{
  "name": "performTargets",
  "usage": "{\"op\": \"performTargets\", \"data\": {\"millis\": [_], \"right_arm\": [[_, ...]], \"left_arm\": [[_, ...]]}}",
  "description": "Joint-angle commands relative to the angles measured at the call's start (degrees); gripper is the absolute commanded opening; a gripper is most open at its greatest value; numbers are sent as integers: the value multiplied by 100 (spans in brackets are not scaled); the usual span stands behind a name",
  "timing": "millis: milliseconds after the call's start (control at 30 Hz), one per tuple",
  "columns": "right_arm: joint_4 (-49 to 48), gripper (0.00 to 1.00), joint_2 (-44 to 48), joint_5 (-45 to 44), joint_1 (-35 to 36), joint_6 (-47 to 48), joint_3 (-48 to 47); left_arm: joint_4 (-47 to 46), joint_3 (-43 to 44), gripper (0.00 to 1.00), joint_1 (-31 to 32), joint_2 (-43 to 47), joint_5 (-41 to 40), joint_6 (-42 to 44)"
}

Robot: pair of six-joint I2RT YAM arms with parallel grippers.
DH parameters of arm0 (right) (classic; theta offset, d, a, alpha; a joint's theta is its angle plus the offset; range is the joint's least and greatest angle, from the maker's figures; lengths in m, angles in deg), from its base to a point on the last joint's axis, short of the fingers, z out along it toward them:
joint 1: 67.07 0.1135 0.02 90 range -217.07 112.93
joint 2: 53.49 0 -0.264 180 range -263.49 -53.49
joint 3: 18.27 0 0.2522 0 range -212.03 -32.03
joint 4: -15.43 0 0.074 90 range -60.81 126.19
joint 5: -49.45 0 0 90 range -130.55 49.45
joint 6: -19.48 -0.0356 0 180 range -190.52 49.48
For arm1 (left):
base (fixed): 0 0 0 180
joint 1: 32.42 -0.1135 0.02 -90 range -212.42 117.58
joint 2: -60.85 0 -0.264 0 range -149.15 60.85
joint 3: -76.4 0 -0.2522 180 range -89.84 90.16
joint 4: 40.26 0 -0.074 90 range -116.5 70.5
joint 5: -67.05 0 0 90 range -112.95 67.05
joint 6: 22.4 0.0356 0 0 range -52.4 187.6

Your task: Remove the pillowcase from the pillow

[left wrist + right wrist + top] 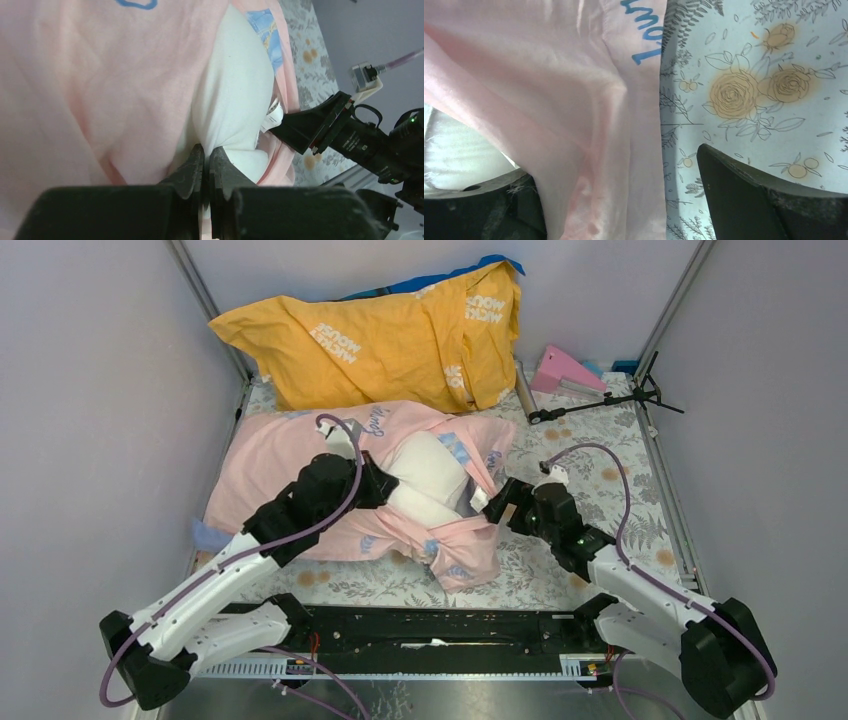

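Left fingers (187, 172): pressed almost together with a thin strip of the pillow's white cloth between them. They appear to pinch the bared pillow itself, just beside the rim of the pillowcase's opening.
Right fingers (744, 200): spread wide and gripping nothing. The pink hem lies across the gap and over one finger, and the other finger is over the floral table (749, 75).
Reason for the hold: probably one side holds the pillow while the other lines up a bite on the cover's hem.
Pillowcase look: thin, pale pink and wrinkled, with blue lettering. It gapes in the middle, and its blue printed face shows at the folded-back edges.
Pillow look: plump and plain white, partly exposed, with most of it inside the cover.
Location: both lie mid-table, in front of a yellow-orange cover (390, 335).
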Motion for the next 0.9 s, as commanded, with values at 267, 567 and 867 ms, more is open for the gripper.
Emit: {"op": "performTargets", "data": {"millis": [267, 567, 867], "right_arm": [[1526, 97, 231, 1517, -185, 751, -1043], [1854, 100, 372, 1609, 300, 321, -1871], [477, 100, -482, 1682, 768, -591, -240]], "left_arm": [[-1383, 262, 0, -135, -424, 104, -61], [-1562, 814, 0, -106, -1624, 696, 44], [-1159, 1821, 0, -109, -1947, 55, 588]]}}
